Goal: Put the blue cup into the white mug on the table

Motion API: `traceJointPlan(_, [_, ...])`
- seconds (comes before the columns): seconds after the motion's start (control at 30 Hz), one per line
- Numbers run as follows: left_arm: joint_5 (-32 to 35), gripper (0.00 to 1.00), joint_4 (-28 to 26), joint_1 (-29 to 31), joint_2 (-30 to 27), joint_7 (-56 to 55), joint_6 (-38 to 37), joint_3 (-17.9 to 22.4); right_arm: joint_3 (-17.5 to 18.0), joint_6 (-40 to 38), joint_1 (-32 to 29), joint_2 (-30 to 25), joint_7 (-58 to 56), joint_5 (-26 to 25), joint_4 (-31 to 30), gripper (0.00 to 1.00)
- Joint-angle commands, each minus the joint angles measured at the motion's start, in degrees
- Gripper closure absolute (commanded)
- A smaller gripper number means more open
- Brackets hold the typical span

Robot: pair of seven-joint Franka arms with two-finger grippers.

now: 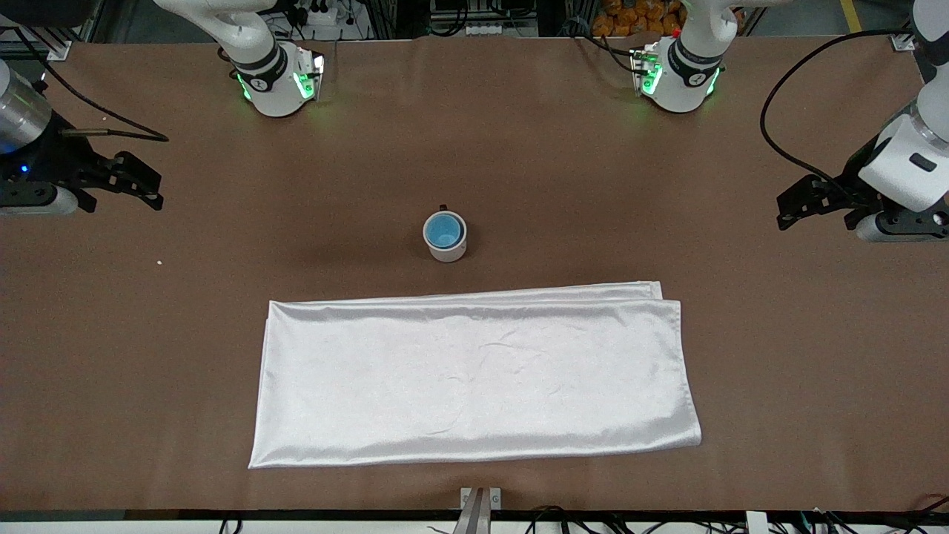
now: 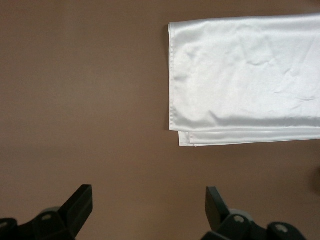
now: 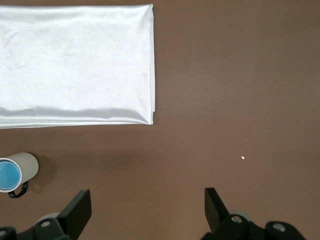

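The blue cup [image 1: 445, 230] sits inside the white mug [image 1: 448, 251], which stands upright in the middle of the table [image 1: 593, 185], its dark handle toward the robots' bases. The right wrist view also shows the mug [image 3: 27, 164] with the blue cup [image 3: 8, 175] in it. My right gripper [image 1: 148, 185] is open and empty over the right arm's end of the table, well apart from the mug; it also shows in its wrist view [image 3: 148, 200]. My left gripper [image 1: 784, 210] is open and empty over the left arm's end, seen too in its wrist view [image 2: 149, 200].
A shiny white folded cloth [image 1: 474, 378] lies flat, nearer to the front camera than the mug; it shows in both wrist views [image 2: 250, 75] [image 3: 75, 65]. A tiny white speck [image 1: 159, 261] lies on the table near the right arm's end.
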Motion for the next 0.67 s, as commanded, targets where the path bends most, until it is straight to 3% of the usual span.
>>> traceJointPlan(0.0, [-0.6,0.00,-1.3,-0.5,-1.4,0.1,0.0,0.7,0.4,-0.6,-1.0,-0.2,-0.8,0.6,0.7,0.00])
traceJointPlan(0.63, [-0.4,0.00,-1.1,-0.5,-1.5,-1.0,-0.1,0.8,0.4,-0.7,-1.0,-0.2,-0.7,0.6,1.0,0.00])
